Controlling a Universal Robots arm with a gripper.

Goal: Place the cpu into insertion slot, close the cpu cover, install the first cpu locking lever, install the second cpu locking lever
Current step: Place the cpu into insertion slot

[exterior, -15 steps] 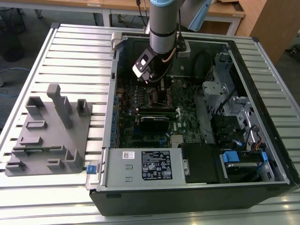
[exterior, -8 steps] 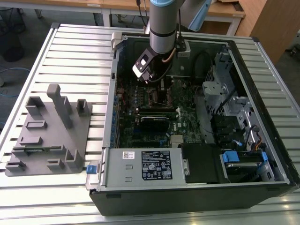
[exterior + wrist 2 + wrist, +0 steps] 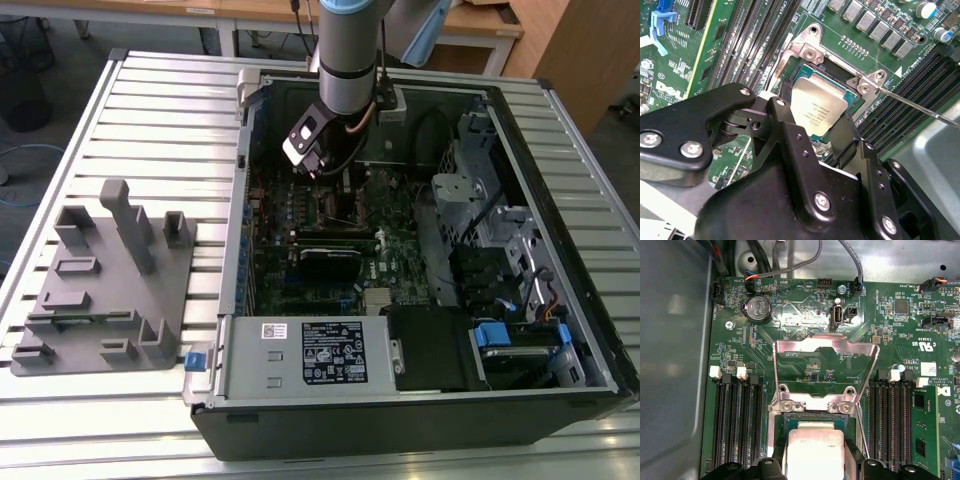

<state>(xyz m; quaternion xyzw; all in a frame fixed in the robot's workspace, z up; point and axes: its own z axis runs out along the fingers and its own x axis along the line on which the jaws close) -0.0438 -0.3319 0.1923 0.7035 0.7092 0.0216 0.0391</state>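
The cpu [image 3: 817, 107], a flat silver-grey square, sits between my gripper's [image 3: 812, 120] two black fingers [image 3: 785, 125], which press on its opposite edges. It is right at the insertion slot [image 3: 805, 417], whose dark rim shows around it; whether it is fully seated I cannot tell. The cpu [image 3: 812, 452] looks level. The cpu cover [image 3: 825, 342], a silver frame with a large window, stands swung up and open behind the slot. A thin locking lever [image 3: 920, 107] sticks out free beside the slot. In the exterior view my gripper [image 3: 318, 160] reaches down into the computer case [image 3: 560, 150].
Long black memory slots [image 3: 735, 425] run along both sides of the socket. A black ribbed card [image 3: 330, 262] lies just in front of it. Drive cages [image 3: 500, 270] and a power supply [image 3: 300, 355] crowd the case. A grey fixture [image 3: 100, 290] stands at the exterior view's left.
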